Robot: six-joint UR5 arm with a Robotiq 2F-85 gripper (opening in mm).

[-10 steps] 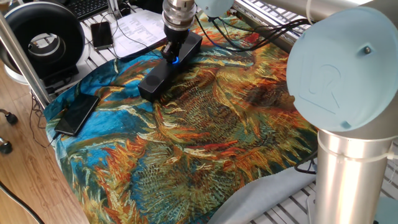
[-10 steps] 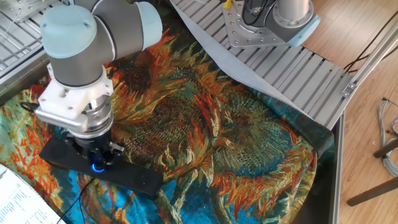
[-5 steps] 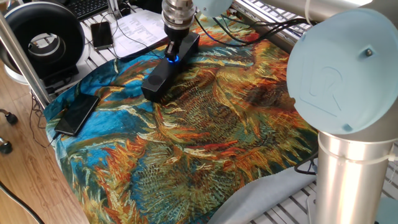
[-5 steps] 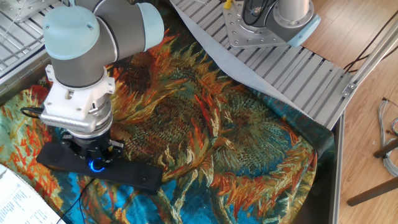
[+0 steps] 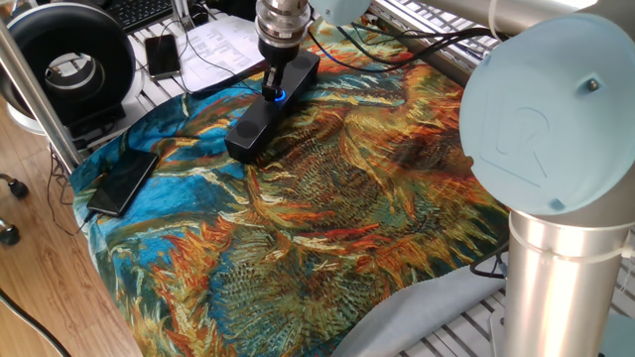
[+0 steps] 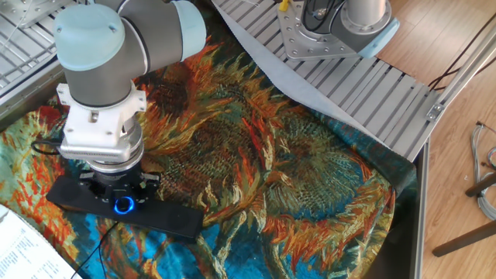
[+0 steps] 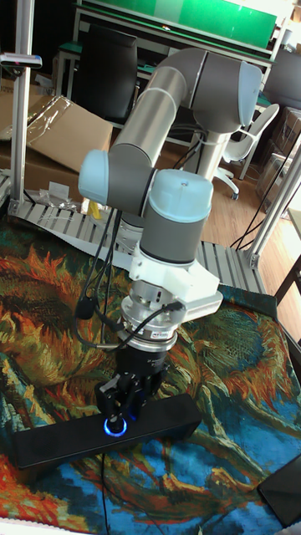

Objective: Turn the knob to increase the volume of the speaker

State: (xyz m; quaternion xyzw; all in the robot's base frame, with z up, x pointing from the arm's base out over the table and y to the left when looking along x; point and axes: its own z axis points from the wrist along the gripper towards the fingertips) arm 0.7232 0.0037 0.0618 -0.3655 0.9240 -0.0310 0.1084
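The speaker (image 5: 248,129) is a long slim black bar lying on the sunflower-patterned cloth at the back left of one fixed view. Its knob (image 5: 275,96) glows blue partway along the bar. My gripper (image 5: 273,85) comes straight down onto it, fingers closed around the dial. The other fixed view shows the speaker (image 6: 170,221) at the lower left, the knob (image 6: 122,205) lit blue under the gripper (image 6: 120,194). In the tall view the gripper (image 7: 121,411) pinches the knob (image 7: 115,427) on the speaker (image 7: 50,447). The dial's top is visible between the fingers.
A flat black phone (image 5: 121,181) lies on the cloth's left edge, and a second phone (image 5: 162,55) rests beside papers behind. A big round black-and-white ring device (image 5: 69,64) stands at the far left. Cables (image 5: 397,55) trail behind the speaker. Slotted aluminium plates (image 6: 364,85) border the cloth.
My wrist has turned about its vertical axis while staying over the knob. The speaker has swivelled slightly on the cloth with it.
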